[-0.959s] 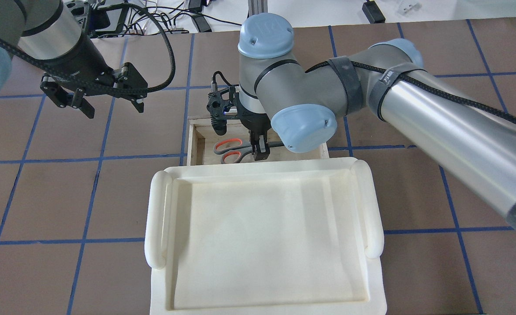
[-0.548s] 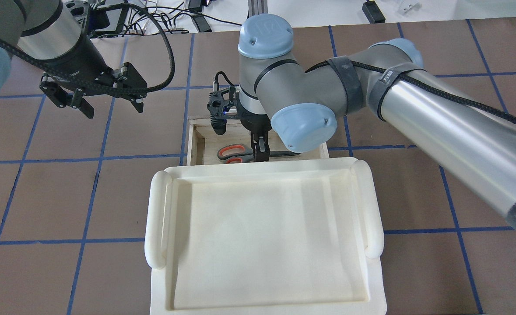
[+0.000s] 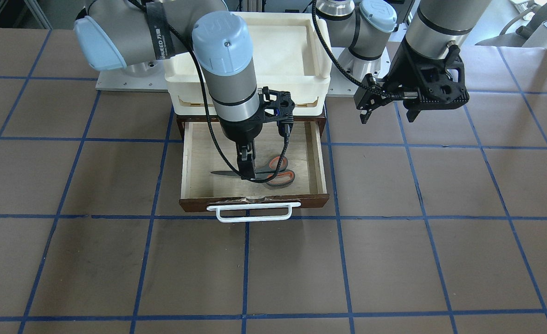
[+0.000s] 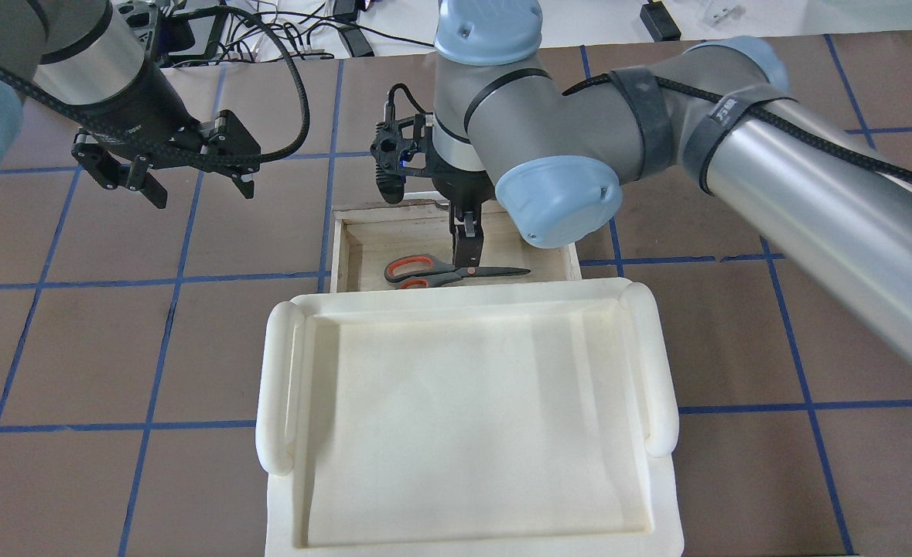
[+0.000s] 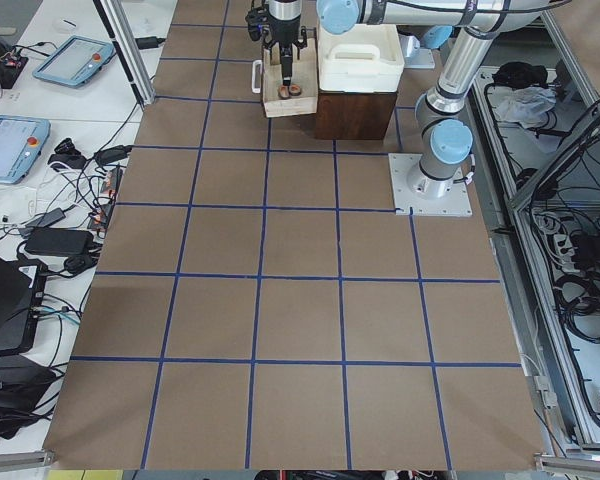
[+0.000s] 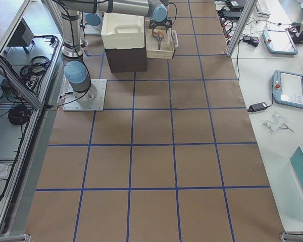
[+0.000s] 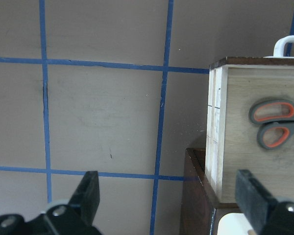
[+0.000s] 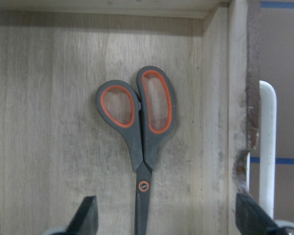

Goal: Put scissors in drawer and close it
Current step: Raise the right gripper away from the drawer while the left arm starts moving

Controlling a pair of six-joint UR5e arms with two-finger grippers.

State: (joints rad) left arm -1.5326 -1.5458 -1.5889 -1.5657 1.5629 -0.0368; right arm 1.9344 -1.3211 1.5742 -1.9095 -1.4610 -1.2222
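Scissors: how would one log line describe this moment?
scissors: flat in drawer | drawer: open | right gripper: open over scissors | left gripper: open, aside

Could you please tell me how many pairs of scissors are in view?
1: the scissors lie flat in the open drawer, beneath the right gripper. More could hide under the white tray.

Surface (image 7: 103, 112): brown, crossed by blue tape lines (image 7: 161, 112).
Drawer (image 7: 220, 122): open at right, pale wood inside, white handle (image 7: 289, 45) at its far end.
Scissors (image 7: 274, 122): flat inside the drawer, only the handles showing.
Fingers (image 7: 88, 193): dark, spread wide apart.
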